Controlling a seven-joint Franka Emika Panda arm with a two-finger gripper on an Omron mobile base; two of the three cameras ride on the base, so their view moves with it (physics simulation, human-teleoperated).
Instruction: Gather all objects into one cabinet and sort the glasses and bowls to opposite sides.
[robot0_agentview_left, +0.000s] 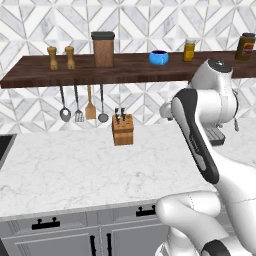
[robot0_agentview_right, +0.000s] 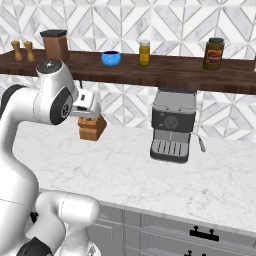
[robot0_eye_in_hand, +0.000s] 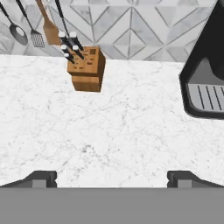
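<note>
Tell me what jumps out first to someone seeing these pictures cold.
The big white arm fills the foreground, its open hand hovering over bare marble counter. Behind it a long dark wooden shelf runs along the patterned wall, with a bright blue mug standing out among jars. On the counter stand a wooden knife block and, further right, a grey espresso machine.

The robot arm (robot0_agentview_left: 200, 140) hides most of the espresso machine (robot0_agentview_left: 216, 135) in the left base view. In the hand view that machine is cut by the right edge. The stove top is cropped at the left edge. The jar (robot0_agentview_right: 213, 53) labels are too small to read.
</note>
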